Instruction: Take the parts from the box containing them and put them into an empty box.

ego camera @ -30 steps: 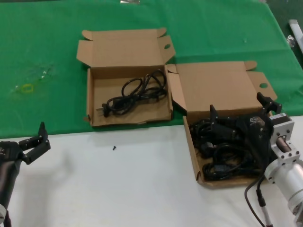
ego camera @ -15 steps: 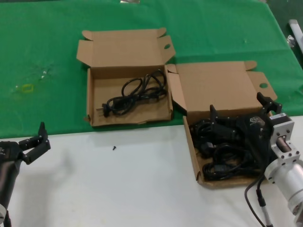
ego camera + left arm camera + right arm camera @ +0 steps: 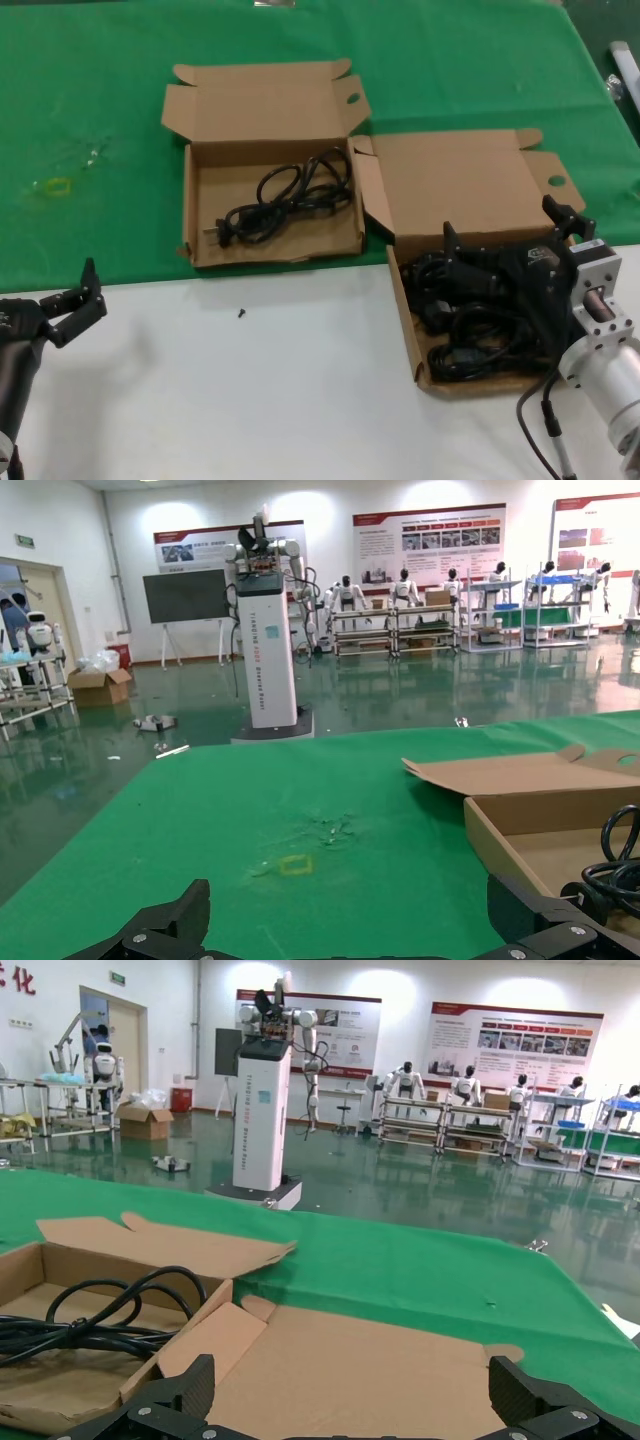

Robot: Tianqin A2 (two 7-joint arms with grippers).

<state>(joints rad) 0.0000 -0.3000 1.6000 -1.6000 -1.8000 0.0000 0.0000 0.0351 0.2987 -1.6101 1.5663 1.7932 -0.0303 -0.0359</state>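
The box containing the parts [image 3: 405, 322] lies open at the right, full of tangled black cables [image 3: 470, 345]. My right gripper [image 3: 503, 228] hangs open just above them, holding nothing. In the right wrist view, that gripper [image 3: 352, 1392] faces the box's flat lid [image 3: 370, 1360]. The other box [image 3: 200, 215] sits open at the back left on the green cloth and holds one coiled black cable [image 3: 285, 200]. The left wrist view shows that box [image 3: 520, 845] and its cable [image 3: 612, 868]. My left gripper [image 3: 78, 297] waits open at the lower left over the white table, seen also in its own view [image 3: 350, 920].
A small black screw [image 3: 241, 312] lies on the white table [image 3: 250, 400] in front of the left box. A yellow mark [image 3: 57, 186] shows on the green cloth [image 3: 450, 70] at the far left. The two boxes' flaps nearly touch in the middle.
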